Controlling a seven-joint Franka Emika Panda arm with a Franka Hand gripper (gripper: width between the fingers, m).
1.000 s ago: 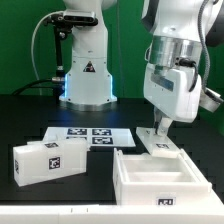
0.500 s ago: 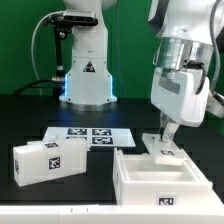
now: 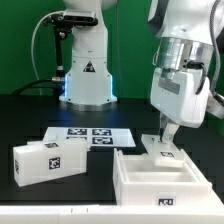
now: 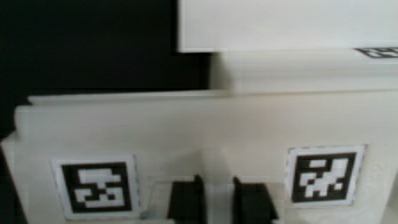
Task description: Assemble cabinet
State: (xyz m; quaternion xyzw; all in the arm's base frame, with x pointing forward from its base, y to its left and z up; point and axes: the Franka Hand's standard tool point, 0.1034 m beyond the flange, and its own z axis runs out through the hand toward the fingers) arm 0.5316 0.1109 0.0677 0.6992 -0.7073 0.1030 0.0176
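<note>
Gripper low over small tagged panel. Fingers close together, narrow white strip between; pinching it. Cabinet just before gripper, nearer camera, open side up.

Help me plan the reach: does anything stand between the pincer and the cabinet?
Yes. The pincer sits at a small white tagged block that is held up over the far wall of the cabinet in the exterior view. That block is the only thing between them. The pincer grips it.
</note>
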